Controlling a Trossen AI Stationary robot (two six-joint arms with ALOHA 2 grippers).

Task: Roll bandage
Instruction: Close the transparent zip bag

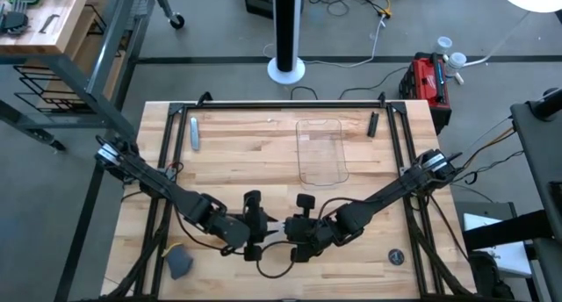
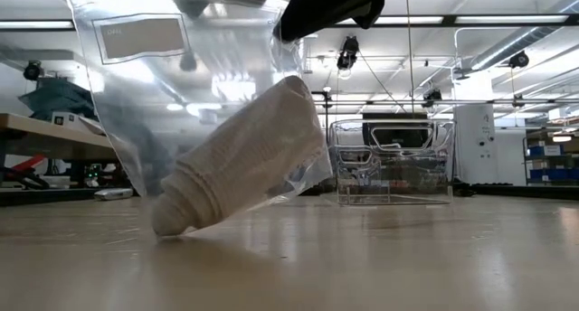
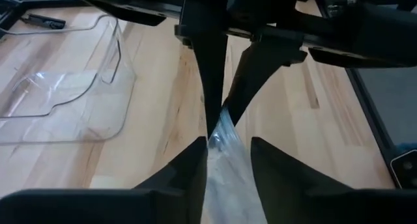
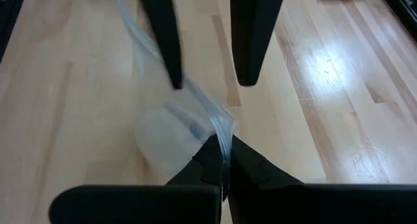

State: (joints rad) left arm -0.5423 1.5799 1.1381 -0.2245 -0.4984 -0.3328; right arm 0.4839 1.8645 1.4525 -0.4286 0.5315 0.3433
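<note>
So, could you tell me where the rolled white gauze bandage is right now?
The rolled white gauze bandage hangs tilted inside the clear plastic bag, low end near the wooden table, at its near-centre edge between both grippers.

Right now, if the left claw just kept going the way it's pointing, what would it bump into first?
Probably the right gripper. The left gripper, fingers apart around the clear plastic wrapper, points straight at it across the wrapper's top edge, and the right one is shut on that edge. Depth is unclear, but they look nearly tip to tip.
</note>
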